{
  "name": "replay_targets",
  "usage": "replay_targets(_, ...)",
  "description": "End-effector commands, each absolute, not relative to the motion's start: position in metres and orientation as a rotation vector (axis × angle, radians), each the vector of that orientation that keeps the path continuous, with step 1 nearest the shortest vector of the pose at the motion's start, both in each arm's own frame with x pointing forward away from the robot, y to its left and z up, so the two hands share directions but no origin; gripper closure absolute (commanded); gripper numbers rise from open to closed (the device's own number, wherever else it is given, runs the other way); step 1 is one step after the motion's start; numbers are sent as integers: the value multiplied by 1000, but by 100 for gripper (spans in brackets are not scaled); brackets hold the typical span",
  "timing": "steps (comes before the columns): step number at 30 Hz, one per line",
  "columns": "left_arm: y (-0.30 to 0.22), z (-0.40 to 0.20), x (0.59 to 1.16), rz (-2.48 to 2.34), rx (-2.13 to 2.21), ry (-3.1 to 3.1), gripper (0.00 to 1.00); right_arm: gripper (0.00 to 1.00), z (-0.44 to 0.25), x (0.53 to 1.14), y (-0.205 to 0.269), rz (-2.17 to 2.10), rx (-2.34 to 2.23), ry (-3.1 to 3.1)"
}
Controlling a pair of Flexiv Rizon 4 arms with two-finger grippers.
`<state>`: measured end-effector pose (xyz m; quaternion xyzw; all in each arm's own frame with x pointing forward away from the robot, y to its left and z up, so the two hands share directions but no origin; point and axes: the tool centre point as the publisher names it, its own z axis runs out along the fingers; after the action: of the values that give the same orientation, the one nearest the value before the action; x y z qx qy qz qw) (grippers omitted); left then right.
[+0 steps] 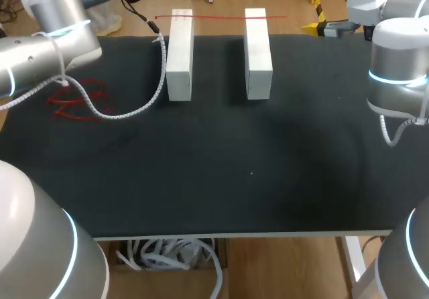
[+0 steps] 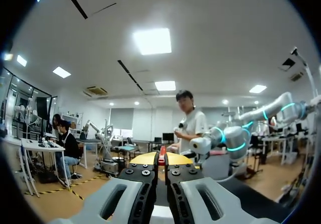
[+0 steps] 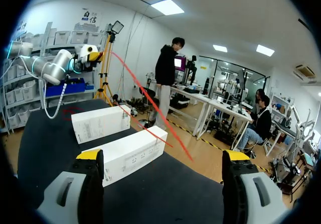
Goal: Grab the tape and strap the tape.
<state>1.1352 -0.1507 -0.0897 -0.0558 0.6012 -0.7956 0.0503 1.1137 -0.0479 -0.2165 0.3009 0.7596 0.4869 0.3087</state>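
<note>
Black desk (image 1: pixel 234 178) carries two white blocks lying side by side near its far edge, the left block (image 1: pixel 179 54) and the right block (image 1: pixel 258 54), parallel and apart. A thin red tape (image 1: pixel 221 17) runs straight across the far ends of both; whether it rests on them or hangs just above cannot be told. Red loops (image 1: pixel 75 98) lie on the desk's left part, beside a white coiled cable (image 1: pixel 144 104) that sags from the left arm (image 1: pixel 47 37) onto the cloth. The left end effector (image 2: pixel 162 159) is raised off the desk, its fingers clenched on the tape, a red strip of it pinched between them. From the right wrist view the tape slants down from that end effector past the blocks. The right end effector (image 3: pixel 163 156) is released, fingers wide apart with nothing between them, with the right block ahead of it and the right arm (image 1: pixel 399 71) at the desk's right side
</note>
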Motion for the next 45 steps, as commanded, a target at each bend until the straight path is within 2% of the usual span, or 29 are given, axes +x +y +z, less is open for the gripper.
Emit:
replay_targets(1,-154,-88,1131,-2400,-226,1814,100,0,-217,1114,-49,1290,794,2007)
replay_targets(23,-160,-86,1118,-2445,-50,1911,100,0,-217,1114,-49,1290,794,2007)
replay_targets(45,-163,-85,1109,-2416,-86,1920,100,0,-217,1114,-49,1290,794,2007)
